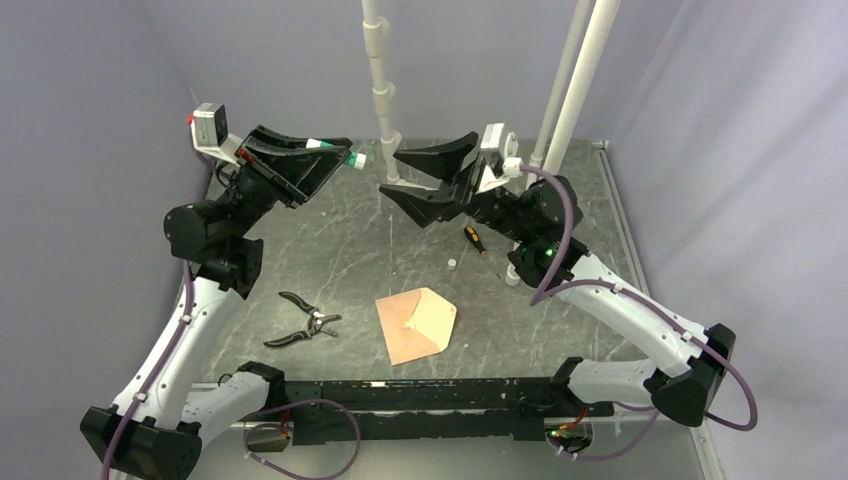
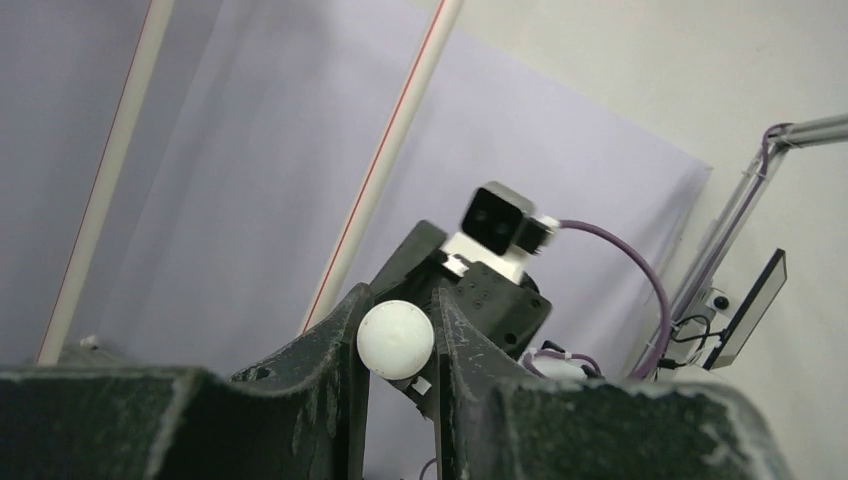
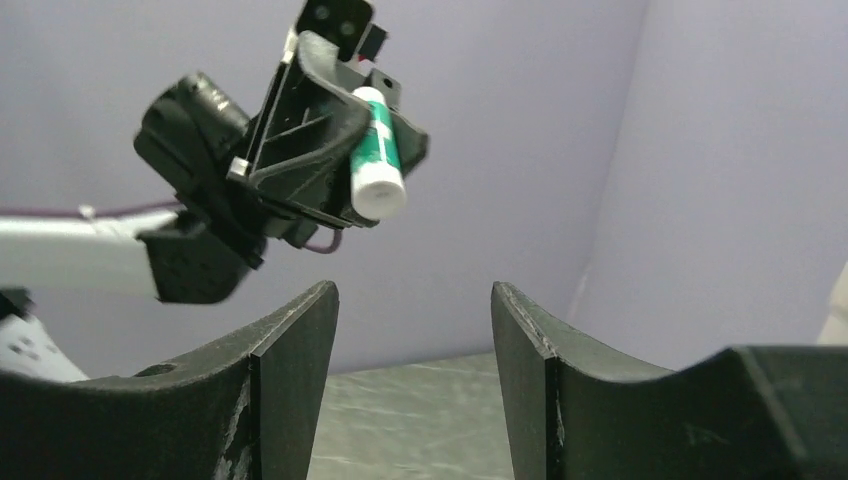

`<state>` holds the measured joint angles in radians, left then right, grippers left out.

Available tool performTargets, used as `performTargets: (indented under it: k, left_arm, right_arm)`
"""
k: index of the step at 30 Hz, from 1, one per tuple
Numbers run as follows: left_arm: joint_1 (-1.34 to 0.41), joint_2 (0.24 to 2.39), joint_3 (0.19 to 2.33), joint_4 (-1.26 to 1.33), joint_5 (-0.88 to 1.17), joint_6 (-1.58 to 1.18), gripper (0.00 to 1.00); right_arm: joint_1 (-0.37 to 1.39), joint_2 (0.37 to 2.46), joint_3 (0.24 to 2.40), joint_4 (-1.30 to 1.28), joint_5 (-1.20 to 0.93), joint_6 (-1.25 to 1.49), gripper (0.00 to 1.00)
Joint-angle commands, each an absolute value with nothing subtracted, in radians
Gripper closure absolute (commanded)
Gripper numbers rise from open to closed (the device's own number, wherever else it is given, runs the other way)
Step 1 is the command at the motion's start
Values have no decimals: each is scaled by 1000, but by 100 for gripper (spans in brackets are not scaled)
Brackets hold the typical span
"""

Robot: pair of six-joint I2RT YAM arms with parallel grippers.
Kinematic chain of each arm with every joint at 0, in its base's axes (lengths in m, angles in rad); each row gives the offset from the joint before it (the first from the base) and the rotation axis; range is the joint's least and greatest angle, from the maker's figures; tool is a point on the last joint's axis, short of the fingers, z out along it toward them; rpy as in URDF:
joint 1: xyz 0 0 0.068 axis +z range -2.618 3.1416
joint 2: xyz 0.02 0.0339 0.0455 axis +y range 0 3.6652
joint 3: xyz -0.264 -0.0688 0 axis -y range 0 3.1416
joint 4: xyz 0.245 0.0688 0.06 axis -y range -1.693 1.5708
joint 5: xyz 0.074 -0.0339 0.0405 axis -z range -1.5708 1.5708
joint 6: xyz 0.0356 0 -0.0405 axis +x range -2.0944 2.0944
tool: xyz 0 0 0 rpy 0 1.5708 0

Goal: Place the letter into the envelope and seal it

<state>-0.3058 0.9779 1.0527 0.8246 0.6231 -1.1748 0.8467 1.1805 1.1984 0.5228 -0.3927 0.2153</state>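
The left pincer (image 1: pixel 330 152) is being held high above the far left part of the worktop (image 1: pixel 340 250). It is clamping a green-and-white glue stick (image 1: pixel 352 156) between its fingers. The stick's white end is pointing toward the right arm. In the left wrist view, that round white end (image 2: pixel 395 340) is sitting tight between the two dark fingers (image 2: pixel 320 380).

The right pincer (image 1: pixel 390 172) is also being held high, facing the left one and just apart from it. Its jaws are standing wide apart and gripping nothing. In the right wrist view, its two fingers (image 3: pixel 290 340) are framing an open gap, and the glue stick (image 3: pixel 378 155) is showing above them in the other pincer.

The envelope (image 1: pixel 415 325) is lying flat on the near middle of the worktop, between the two arm bases. Its pointed flap (image 1: pixel 444 318) is lying open, paler than the body and aiming right. Whether the letter is lying inside cannot be told.

A pair of black-handled shears (image 1: pixel 303 325) is lying just left of the envelope. A small screwdriver (image 1: pixel 474 238) is lying farther back, under the right arm.
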Motion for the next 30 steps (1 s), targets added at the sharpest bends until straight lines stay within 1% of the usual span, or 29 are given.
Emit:
performTargets:
  k: [1,8,20,24,28,29,30]
  left_arm:
    - [-311,975,1106,735,609,-1172,98]
    - [-313,977,1131,679,630,-1162,98]
    - [-314,974,1139,674,644,-1155,98]
    - [-314,972,1143,666,648,-1147,97]
    - [-314,971,1140,670,653,-1135,98]
    - [-314,970,1136,677,657,-1126,98]
    - [-314,968,1135,684,661,-1113,98]
  right_arm:
    - [859,1216,1292,532,-516,-181,40]
    - [894,1277,1388,475,-565,-376,43]
    - [917,1327,1437,461,-582,-418,62]
    - [917,1326,1428,495,-573,-388,76]
    - [919,1323,1426,551,-572,-279,97]
    - [919,1324,1430,567,-569,-195,100]
    - [919,1326,1434,588,-564,-126,100]
